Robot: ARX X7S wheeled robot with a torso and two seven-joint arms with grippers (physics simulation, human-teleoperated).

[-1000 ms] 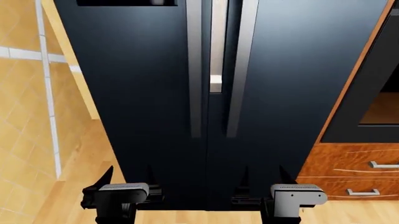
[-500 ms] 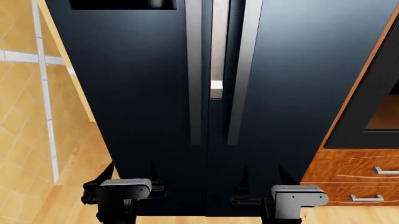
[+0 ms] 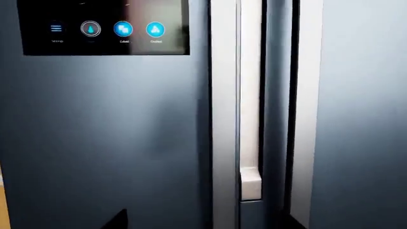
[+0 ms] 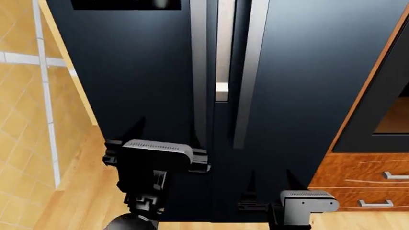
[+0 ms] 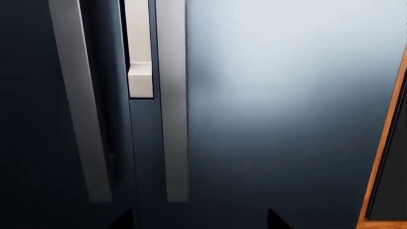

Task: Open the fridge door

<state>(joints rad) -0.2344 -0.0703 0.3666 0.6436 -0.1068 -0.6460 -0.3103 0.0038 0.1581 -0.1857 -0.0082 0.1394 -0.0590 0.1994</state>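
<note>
The fridge (image 4: 307,72) stands straight ahead, both doors shut, beside wooden drawers (image 4: 367,184). Since half a second ago the left hand (image 4: 167,125) has risen from low near the floor to the lower end of the left door's handle (image 4: 199,72), its fingers spread. The right hand (image 4: 268,178) stays low, fingers also spread.

- The fridge (image 3: 127,143) carried a black control panel (image 3: 105,27) on its left door, seen in the left wrist view.
- A menu sign of three blue bars (image 3: 56,28) stood on the panel.
- Beside it were three round blue icons: a water drop (image 3: 90,29), cubes (image 3: 123,29), and a heap-like sign (image 3: 155,29).
- Tiny captions under the icons were too blurred to read.
- No other text showed in any view.
</note>
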